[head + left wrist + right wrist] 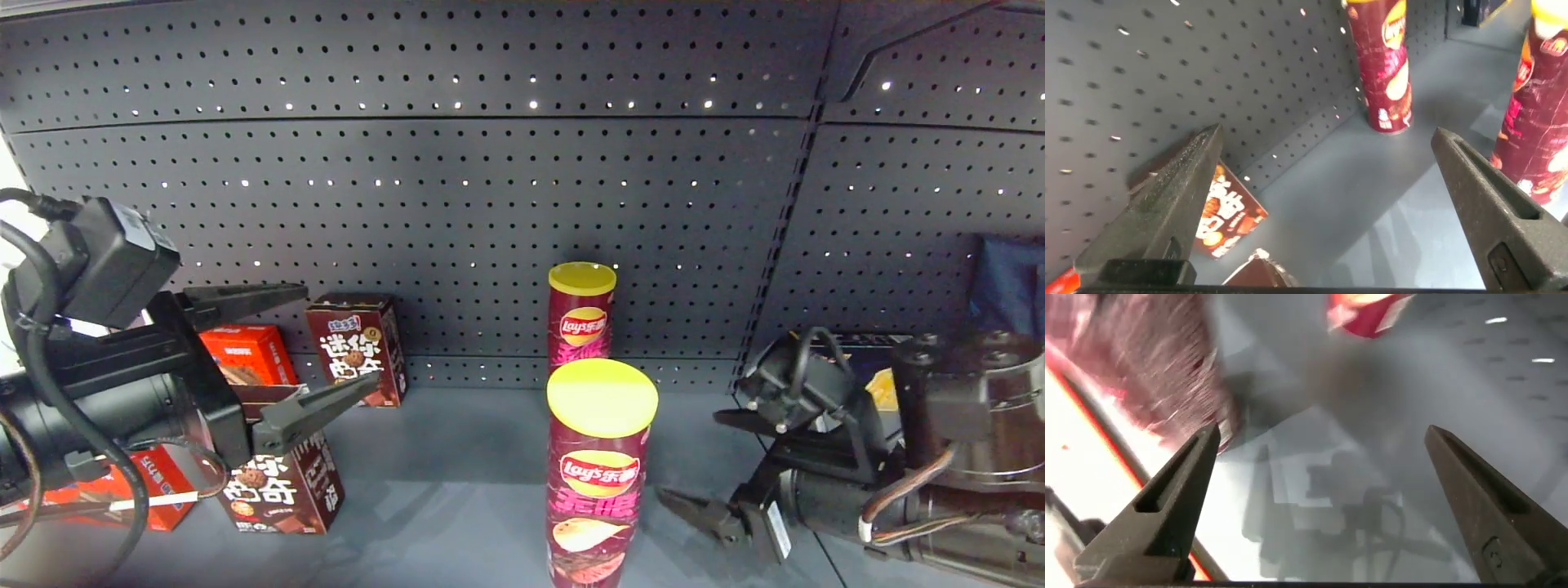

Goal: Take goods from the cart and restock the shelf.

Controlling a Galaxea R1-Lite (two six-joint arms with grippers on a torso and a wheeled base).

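Grey shelf (457,490) with perforated back panel (408,204). Two lidded cans stand upright mid-shelf: front chip can (600,474) and rear chip can (580,318). At left stand four closed boxes: front brown box (286,490), rear brown box (359,347), front red box (155,490), rear red box (249,355). Left gripper (339,335) is spread wide and empty above the front brown box. Right gripper (690,455), also spread and empty, is just right of the front chip can.

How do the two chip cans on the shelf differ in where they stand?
The front can stands out toward the front of the shelf; the back can stands close to the pegboard wall. The front can has the right gripper close beside it, jaws open; the back can has no gripper near it. Shared: both are upright, maroon with yellow lids, one behind the other.
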